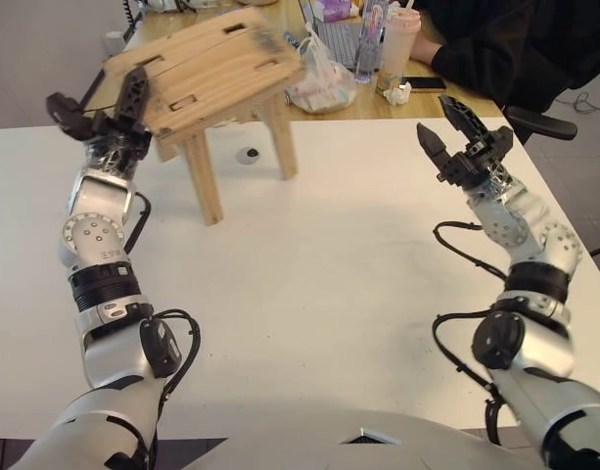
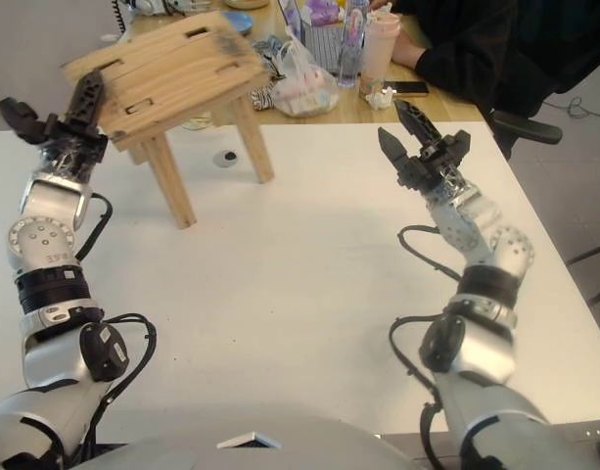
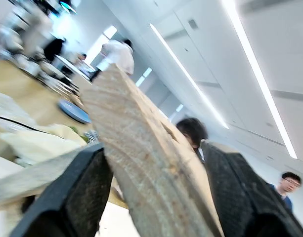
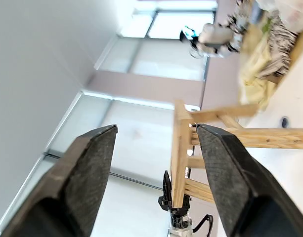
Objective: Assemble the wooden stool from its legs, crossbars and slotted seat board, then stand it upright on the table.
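A white table (image 1: 329, 274) bore the wooden stool (image 1: 211, 69), tilted. The left gripper (image 1: 96, 86) was spread wide astride the stool's seat edge; the right gripper (image 1: 435, 116) gaped wide, well apart from it. A filled plastic bag (image 1: 324, 86) lay behind the stool.

left claw (image 1: 96, 88) and right claw (image 1: 435, 116) both gape wide, held out forward.

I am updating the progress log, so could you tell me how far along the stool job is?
Done: the stool looks assembled, legs under the slotted seat board. In hand: the open left gripper straddles the seat edge; the stool looks tilted. The right gripper is open, apart. Left: settle it level on the table.
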